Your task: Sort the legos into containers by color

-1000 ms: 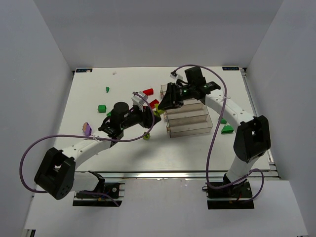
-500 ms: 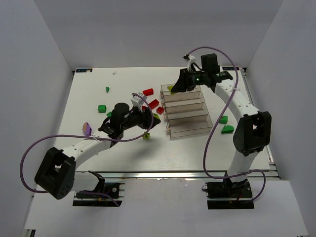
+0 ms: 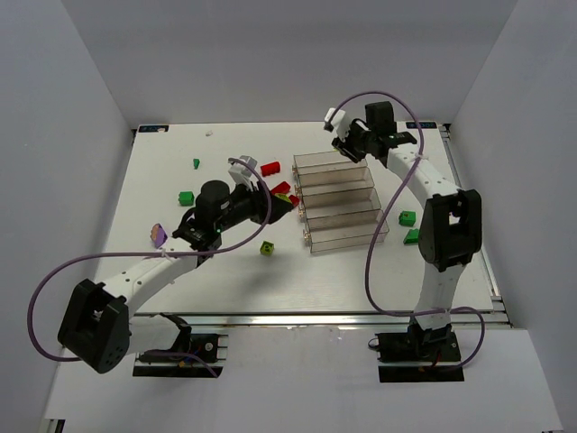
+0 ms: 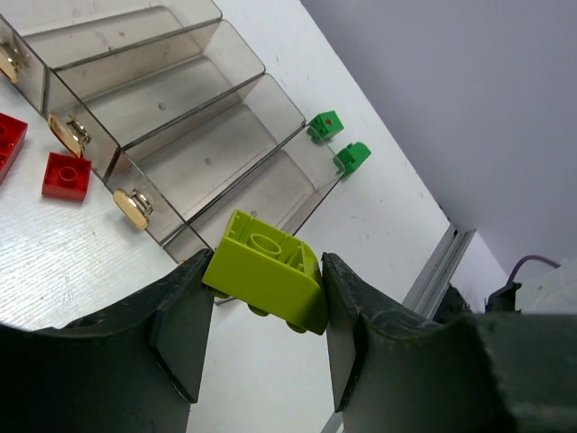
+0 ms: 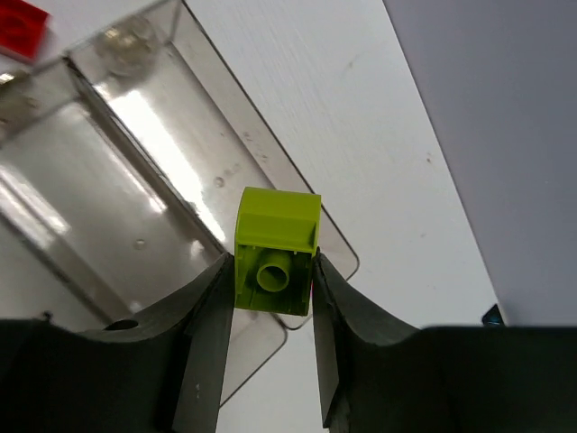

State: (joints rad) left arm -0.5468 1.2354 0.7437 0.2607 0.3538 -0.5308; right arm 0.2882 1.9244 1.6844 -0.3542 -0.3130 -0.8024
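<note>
Left pincer (image 4: 266,281) is clamped on a lime brick (image 4: 270,262), hovering by the left ends of the four clear trays (image 3: 347,238). Right pincer (image 5: 269,302) grips a second lime brick (image 5: 276,236) above the far tray (image 5: 108,171), at its right end. Red bricks (image 3: 270,168) and green bricks (image 3: 186,198) lie scattered on the counter (image 3: 225,280).

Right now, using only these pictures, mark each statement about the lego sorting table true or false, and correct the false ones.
1. The left fingers hold a yellow-green lego. True.
2. The right fingers are empty. False: they grip a second yellow-green lego.
3. In the top view, two green legos lie on the table right of the trays. True.
4. The purple lego sits in a tray. False: it lies on the table beside the left arm.
</note>
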